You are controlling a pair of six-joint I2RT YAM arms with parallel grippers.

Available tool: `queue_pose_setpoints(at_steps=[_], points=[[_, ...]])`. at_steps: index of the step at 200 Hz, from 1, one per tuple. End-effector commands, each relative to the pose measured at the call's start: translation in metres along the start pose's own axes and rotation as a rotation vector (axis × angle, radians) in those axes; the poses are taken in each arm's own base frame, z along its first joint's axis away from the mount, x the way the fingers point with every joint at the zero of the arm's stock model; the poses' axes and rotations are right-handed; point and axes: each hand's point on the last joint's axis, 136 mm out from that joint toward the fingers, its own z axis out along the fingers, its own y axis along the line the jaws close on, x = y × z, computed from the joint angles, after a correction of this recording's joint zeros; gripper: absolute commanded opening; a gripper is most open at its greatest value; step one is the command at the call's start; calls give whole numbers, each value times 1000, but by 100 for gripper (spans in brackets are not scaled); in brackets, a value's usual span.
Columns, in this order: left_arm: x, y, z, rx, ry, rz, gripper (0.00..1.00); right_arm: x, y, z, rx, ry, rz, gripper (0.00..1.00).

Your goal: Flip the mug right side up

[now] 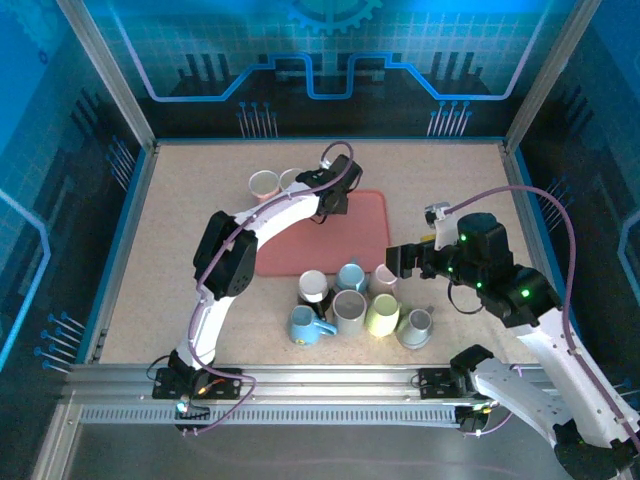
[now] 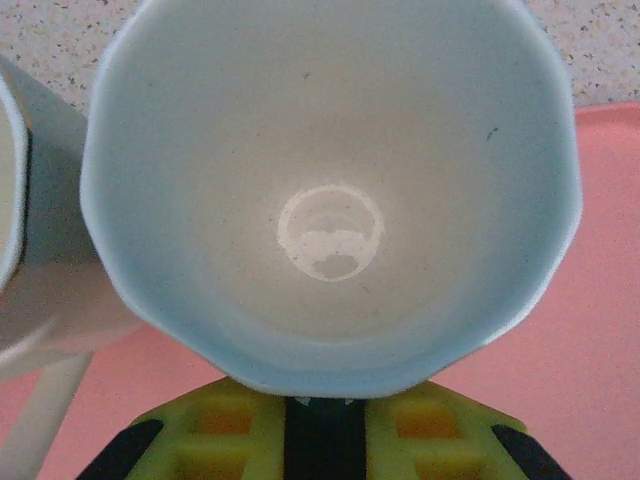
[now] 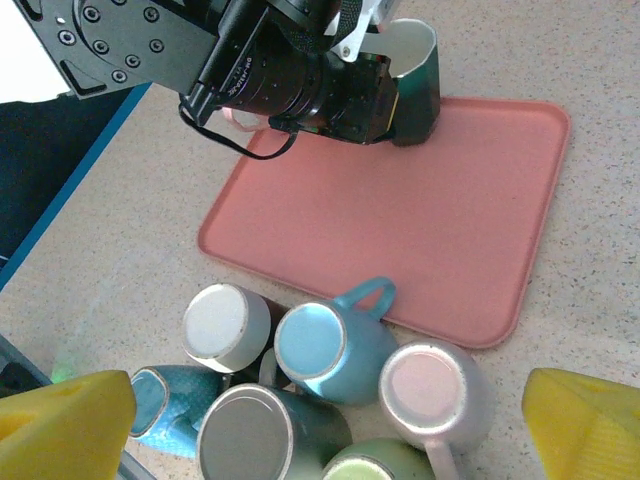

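Pink tray (image 3: 440,230) | left tool (image 3: 388,100) clamps upright mug (image 3: 418,85), handle hidden | right tool (image 1: 400,263) open, fingertips (image 3: 60,420) cropped

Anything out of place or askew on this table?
The ceramic mugs clustered at the near edge of the pink plastic tray stand bases-up, and the blue ceramic mug at their left appears base-up too. Nothing looks spilled or broken.

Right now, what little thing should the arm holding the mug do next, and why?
Probably open the left gripper and let go. The mug it grips looks already right side up, with its mouth facing upward, and it seems to stand on a corner of the pink tray. A gentle release should leave it standing there.
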Motion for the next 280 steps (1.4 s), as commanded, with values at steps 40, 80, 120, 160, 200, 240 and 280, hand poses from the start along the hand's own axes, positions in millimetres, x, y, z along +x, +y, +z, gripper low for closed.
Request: queue_pose_setpoints(at_steps=[40,80,120,160,200,240,280], points=[[-18,14,5,-52,-52,-57,24,9,2,2,-7,29,-17,100],[-21,9,-8,8,-70,-105,43,7,2,-2,2,32,-32,100],[-26,4,-39,106,-98,-164,46,6,7,-7,-12,40,-49,100],[-27,7,-85,185,-132,-185,47,2,14,-19,-28,44,-118,100],[-24,15,-156,319,-159,-163,47,16,45,-12,-179,105,-246,100],[6,57,-210,329,-146,-92,48,66,108,16,-308,226,-793,99],[62,105,-237,373,-124,-34,49,120,142,62,-377,409,-1201,100]])
